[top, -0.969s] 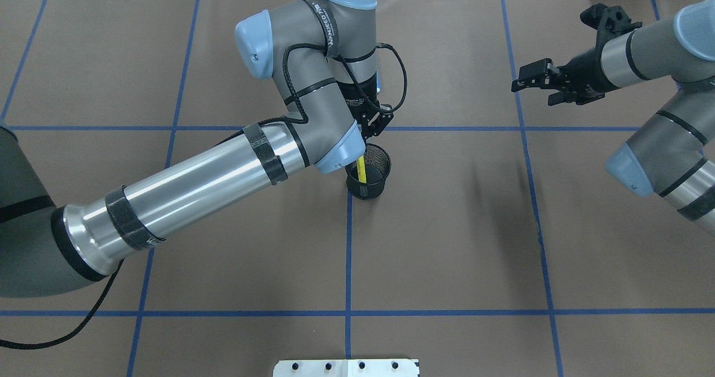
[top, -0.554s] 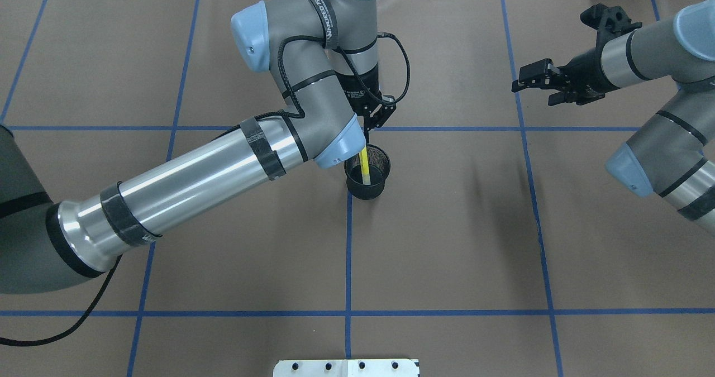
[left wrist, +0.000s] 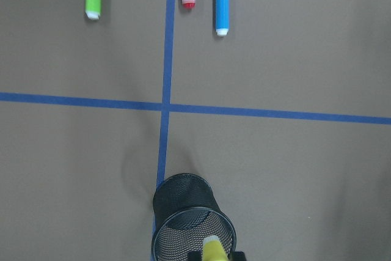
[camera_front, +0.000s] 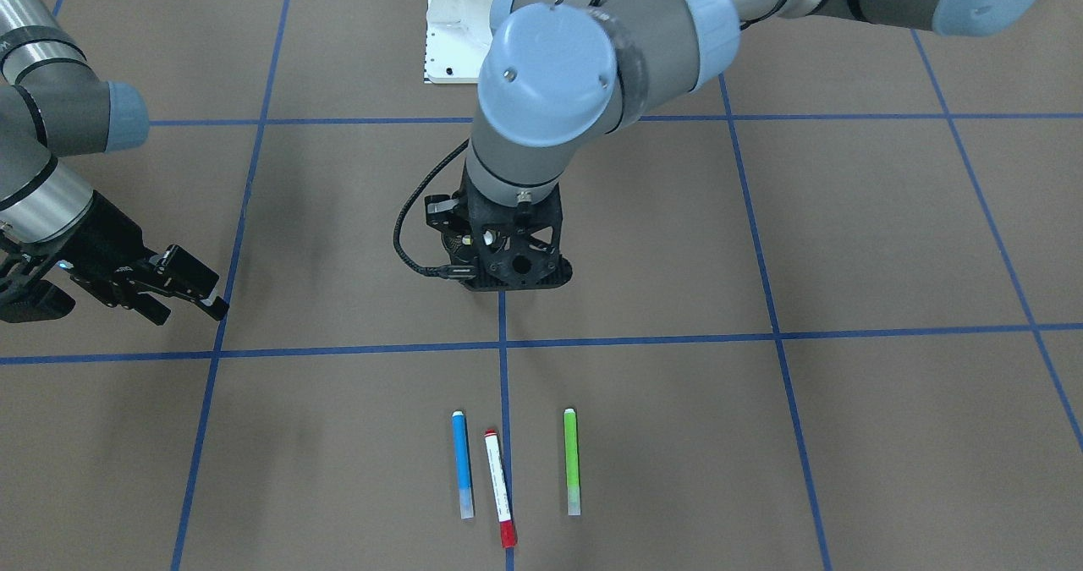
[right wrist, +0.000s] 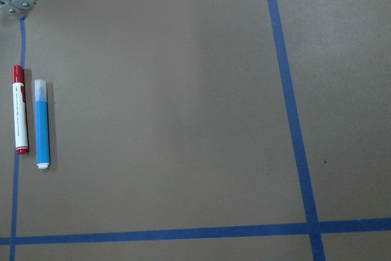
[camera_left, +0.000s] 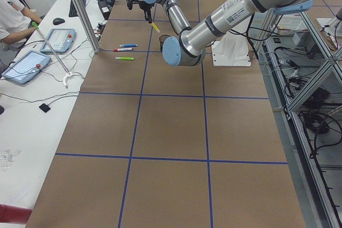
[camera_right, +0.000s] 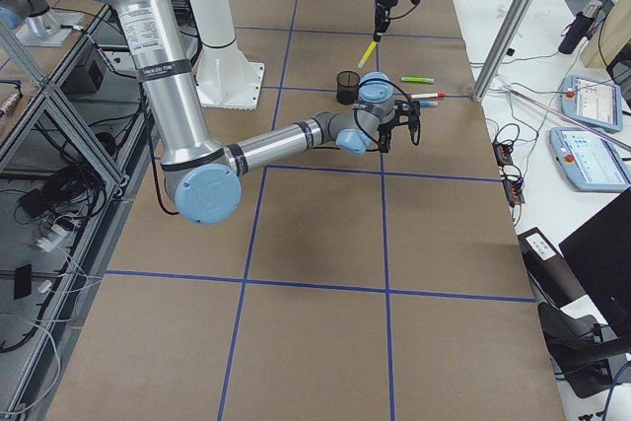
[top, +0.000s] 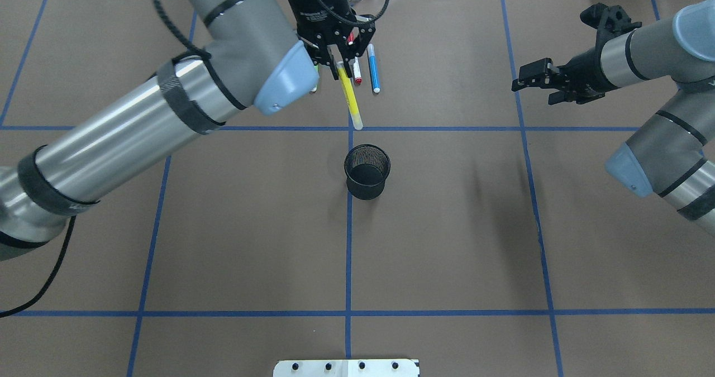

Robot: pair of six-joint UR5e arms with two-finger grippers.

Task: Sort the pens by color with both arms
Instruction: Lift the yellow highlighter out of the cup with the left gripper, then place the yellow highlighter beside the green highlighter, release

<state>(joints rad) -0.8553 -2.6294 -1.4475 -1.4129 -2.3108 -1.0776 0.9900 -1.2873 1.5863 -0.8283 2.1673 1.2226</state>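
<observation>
My left gripper (top: 341, 63) is shut on the top of a yellow pen (top: 349, 100), which hangs tilted above the table, beyond the black mesh cup (top: 367, 171). On the far side of the table lie a blue pen (camera_front: 461, 463), a white pen with red ends (camera_front: 499, 486) and a lime green pen (camera_front: 572, 461), side by side. In the left wrist view the yellow pen's tip (left wrist: 213, 250) shows over the cup (left wrist: 192, 224). My right gripper (top: 528, 86) hovers open at the right, holding nothing.
Blue tape lines (top: 348, 254) divide the brown table cover into squares. A white base plate (top: 346, 368) sits at the near edge. Tablets and cables (camera_left: 32, 62) lie on the bench beyond the pens, where a person sits.
My left arm has lifted the yellow pen out of the mesh cup and carried it away from the robot, toward the row of pens. The right arm has not moved.
</observation>
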